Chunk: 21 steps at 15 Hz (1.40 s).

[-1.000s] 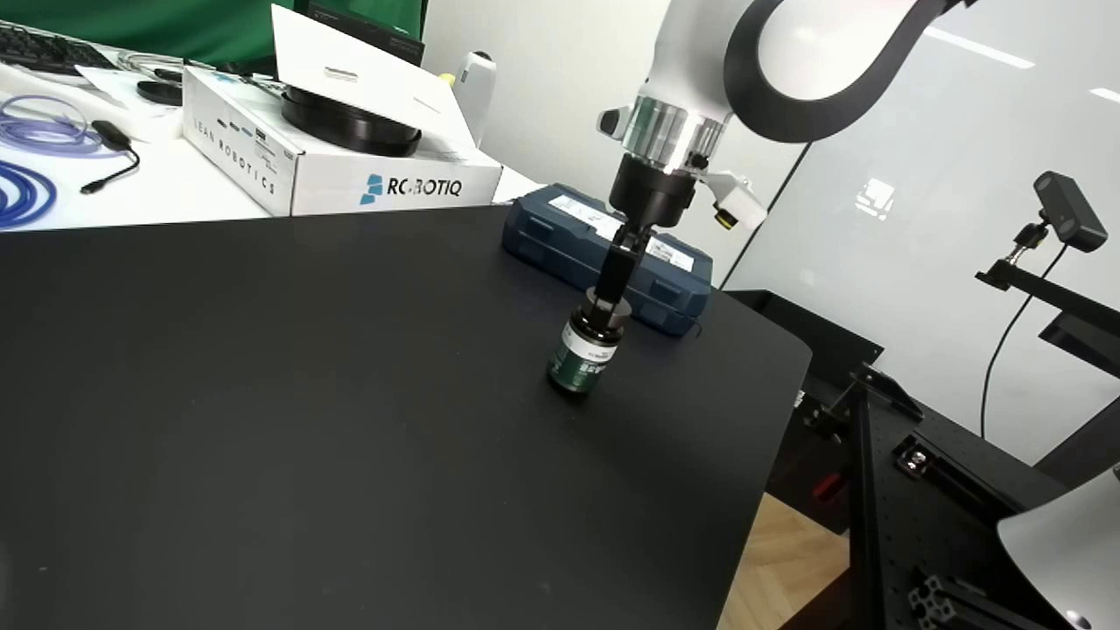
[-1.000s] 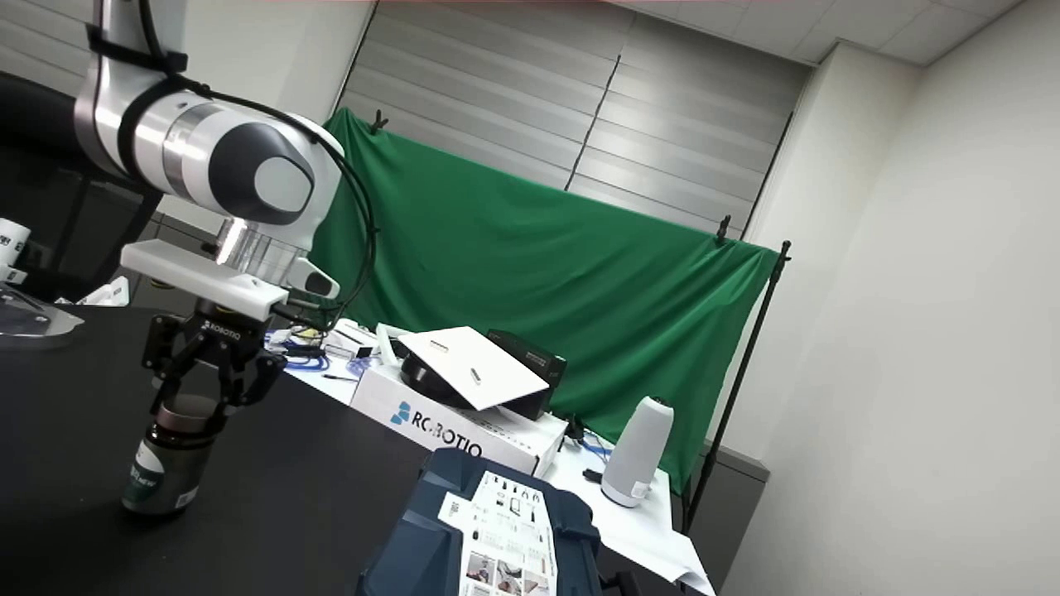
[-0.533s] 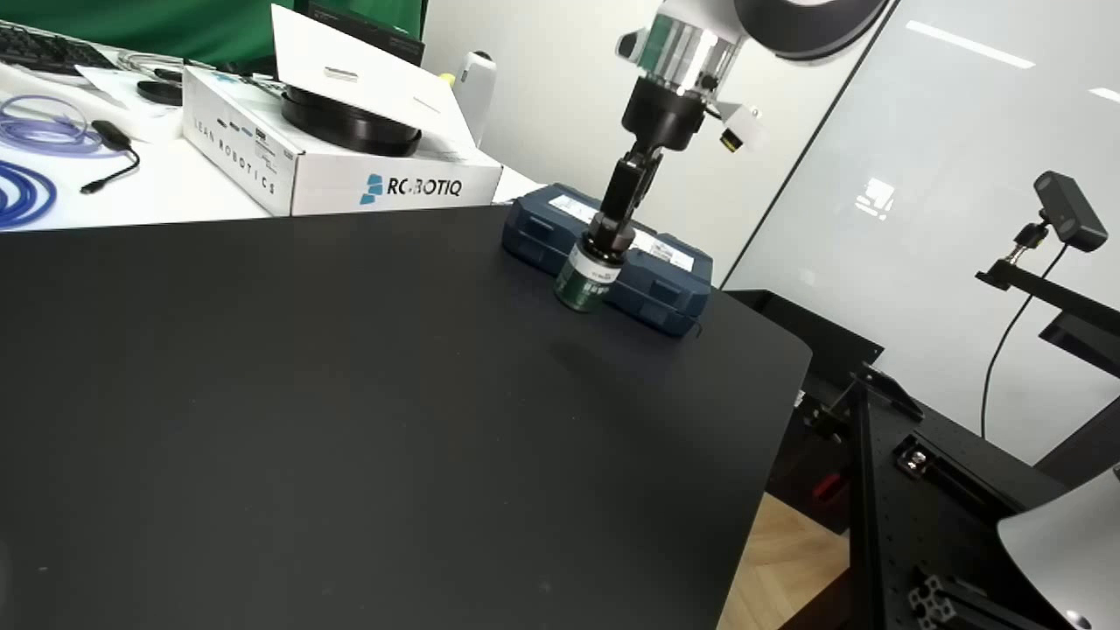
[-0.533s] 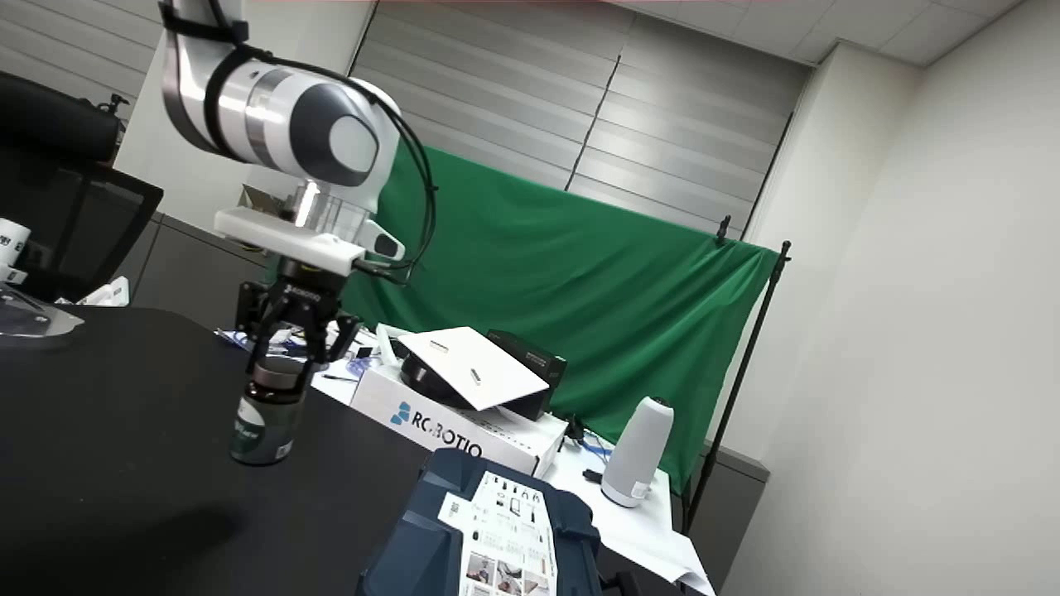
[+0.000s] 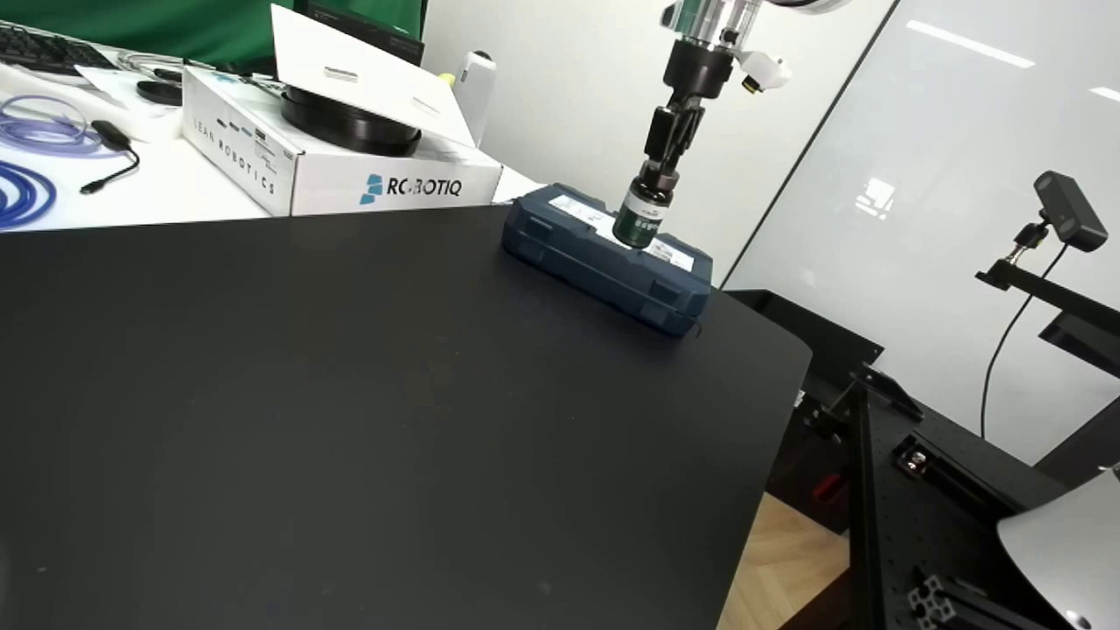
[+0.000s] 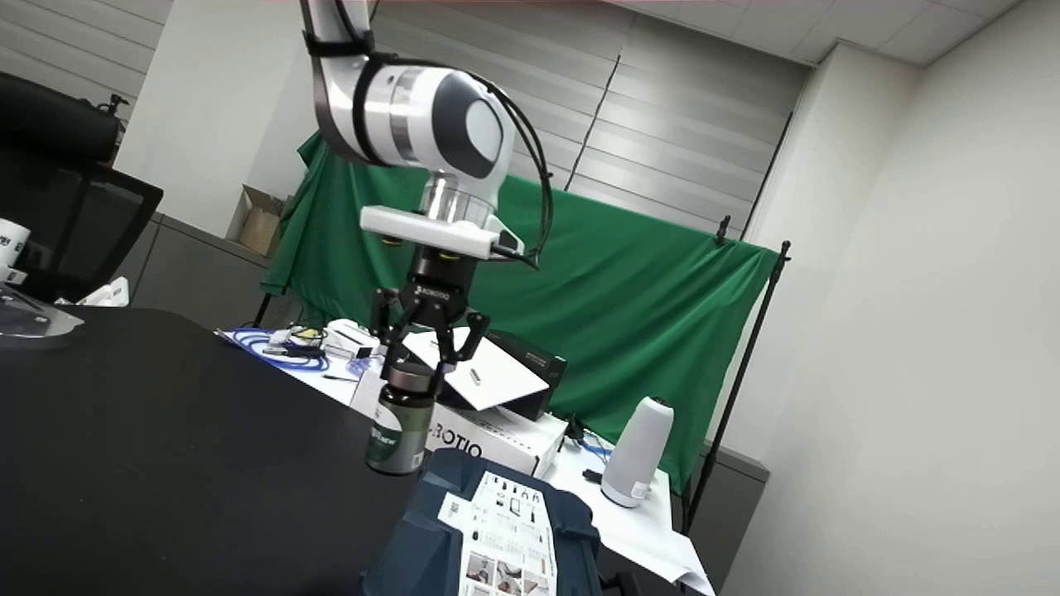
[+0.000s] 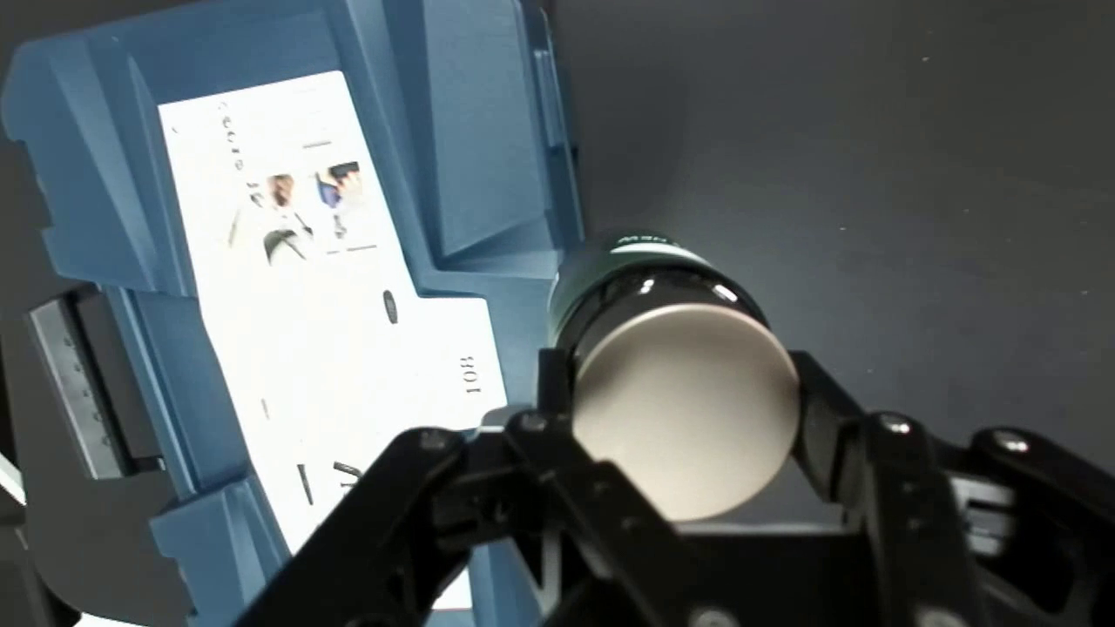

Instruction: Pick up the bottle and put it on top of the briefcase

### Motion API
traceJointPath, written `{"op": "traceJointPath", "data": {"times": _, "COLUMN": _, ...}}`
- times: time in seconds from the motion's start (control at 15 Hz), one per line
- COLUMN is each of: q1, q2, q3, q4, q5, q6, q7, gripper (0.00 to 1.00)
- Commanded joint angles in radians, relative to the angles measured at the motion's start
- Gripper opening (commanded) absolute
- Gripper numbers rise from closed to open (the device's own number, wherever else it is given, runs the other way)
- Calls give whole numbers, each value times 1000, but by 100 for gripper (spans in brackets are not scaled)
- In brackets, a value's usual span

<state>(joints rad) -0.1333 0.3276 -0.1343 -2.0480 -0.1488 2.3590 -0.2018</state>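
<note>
GRASP LOOKS OK, NEXT = TRAVERSE TWD 9 O'CLOCK

Black two-finger gripper (image 7: 684,402): jaws narrowed on the round pale cap (image 7: 688,444) of the small squat dark bottle w/ green label band (image 6: 399,432); holding it. Bottle hangs cap-up off the matte black tabletop (image 5: 350,394), long axis approx vertical IMO (cap leans twd 1 o'clock in both exterior views; views look rolled).

Key rel.: wrist view has the flat navy-blue hard-plastic briefcase (image 7: 488,131) at 9 o'clock from bottle, long axis approx 11 to 5. Bottle just crosses the lid's edge there, so prob. not over it yet. Needs sideways move twd 9, then down, ideally onto the white printed sheet (image 7: 340,348) on the lid.

In way: lid's edge + moulded ridges (image 7: 388,113); clearance under bottle can't tell, maybe lift 1st. Single white/grey arm (image 6: 414,116).

Around: white cardboard ROBOTIQ box (image 5: 324,184) at approx 10 o'clock from briefcase, pale rounded upright device (image 6: 638,455) at 2 o'clock, each in an exterior view. Neither on path IMO.
</note>
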Motion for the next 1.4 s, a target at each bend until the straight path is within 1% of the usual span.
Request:
{"op": "traceJointPath", "data": {"times": 0.0, "q1": -42, "q2": 103, "q3": -23, "q4": 150, "q5": -1, "q6": -79, "q7": 7, "gripper": 36}}
{"op": "traceJointPath", "data": {"times": 0.2, "q1": -81, "q2": 173, "q3": -34, "q4": 248, "q5": 12, "q6": -114, "q7": 4, "gripper": 36}}
{"op": "traceJointPath", "data": {"times": 0.47, "q1": -125, "q2": 260, "q3": -33, "q4": 384, "q5": 35, "q6": -195, "q7": -5, "gripper": 36}}
{"op": "traceJointPath", "data": {"times": 0.67, "q1": -160, "q2": 306, "q3": -29, "q4": 453, "q5": 57, "q6": -248, "q7": -19, "gripper": 36}}
{"op": "traceJointPath", "data": {"times": 0.73, "q1": -173, "q2": 317, "q3": -27, "q4": 468, "q5": 67, "q6": -256, "q7": -27, "gripper": 36}}
{"op": "traceJointPath", "data": {"times": 1.0, "q1": -221, "q2": 339, "q3": -18, "q4": 482, "q5": 116, "q6": -229, "q7": -62, "gripper": 36}}
{"op": "traceJointPath", "data": {"times": 1.33, "q1": -247, "q2": 351, "q3": -16, "q4": 487, "q5": 147, "q6": -225, "q7": -86, "gripper": 36}}
